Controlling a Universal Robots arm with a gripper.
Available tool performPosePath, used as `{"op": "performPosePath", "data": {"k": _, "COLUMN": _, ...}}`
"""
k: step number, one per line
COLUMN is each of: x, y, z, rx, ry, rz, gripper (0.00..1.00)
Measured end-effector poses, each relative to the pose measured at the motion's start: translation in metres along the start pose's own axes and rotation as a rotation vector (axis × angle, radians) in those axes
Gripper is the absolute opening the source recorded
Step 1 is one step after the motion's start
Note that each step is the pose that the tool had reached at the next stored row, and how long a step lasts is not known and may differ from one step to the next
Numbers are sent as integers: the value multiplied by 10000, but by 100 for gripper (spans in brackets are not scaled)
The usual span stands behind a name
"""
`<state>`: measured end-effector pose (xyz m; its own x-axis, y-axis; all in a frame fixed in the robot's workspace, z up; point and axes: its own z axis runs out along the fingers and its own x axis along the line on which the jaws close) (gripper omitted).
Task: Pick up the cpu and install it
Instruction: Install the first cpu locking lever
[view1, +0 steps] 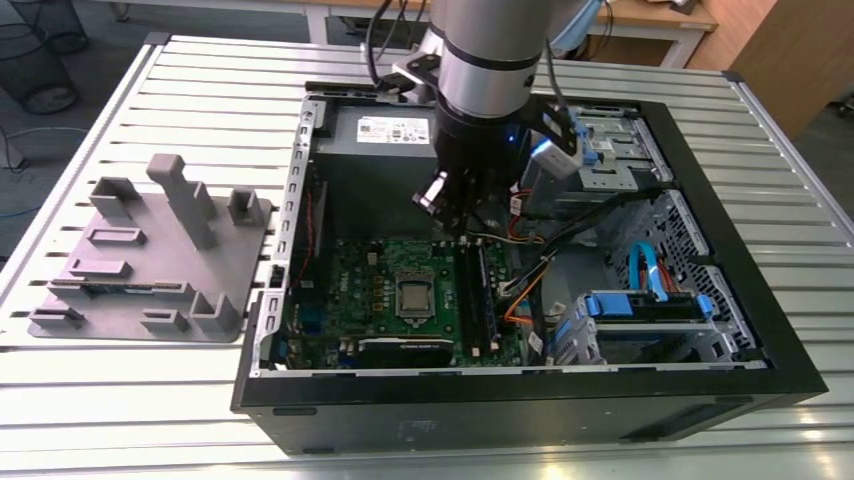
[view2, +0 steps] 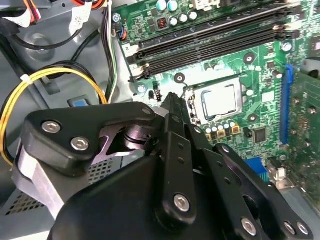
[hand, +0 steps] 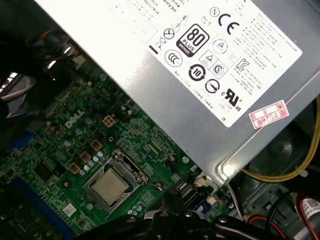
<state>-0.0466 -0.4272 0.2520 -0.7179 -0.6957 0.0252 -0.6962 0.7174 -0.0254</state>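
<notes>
Closest to the lens in the second wrist view, your gripper (view2: 172, 100) presents its black linkage plates and screws, with the fingers brought together to a narrow tip and nothing caught between them. That pressed-together, empty tip hangs above the motherboard (view2: 250, 45), just beside the socket rather than over it.

Past the tip, you can see the cpu (view2: 218, 100) lying flat inside its socket frame, pale metal top facing up; the first wrist view shows the same chip (hand: 109, 186) seated square in the frame. Judging by that, the chip is already in place on the board and you are carrying nothing. Whether the socket's retaining lever is latched is too fine to tell.

Beside the socket run the long dark memory slots (view2: 210, 42), and further off a bundle of yellow cables (view2: 50, 80) curls over the case floor.

Stepping back to the exterior view, your arm (view1: 487, 60) comes straight down into the open computer case (view1: 534, 400), wrist vertical, gripper (view1: 461, 232) poised just above the board's upper edge and near the cpu (view1: 415, 296). Behind it sits the grey power supply (view1: 380, 130). Well apart, towards the exterior view's left, the grey fixture tray (view1: 147, 270) rests on the slatted table (view1: 174, 90).
</notes>
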Motion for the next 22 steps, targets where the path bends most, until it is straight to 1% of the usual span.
{"op": "performPosePath", "data": {"k": 8, "x": -32, "y": 39, "z": 67, "rx": 2, "ry": 3, "rz": 17, "gripper": 11}}
{"op": "performPosePath", "data": {"k": 12, "x": -24, "y": 52, "z": 100, "rx": 11, "ry": 11, "rz": 17, "gripper": 11}}
{"op": "performPosePath", "data": {"k": 15, "x": -9, "y": 63, "z": 107, "rx": 19, "ry": 22, "rz": 17, "gripper": 11}}
{"op": "performPosePath", "data": {"k": 18, "x": 13, "y": 53, "z": 112, "rx": 19, "ry": 20, "rz": 15, "gripper": 11}}
{"op": "performPosePath", "data": {"k": 22, "x": 63, "y": 10, "z": 120, "rx": 20, "ry": 20, "rz": 17, "gripper": 11}}
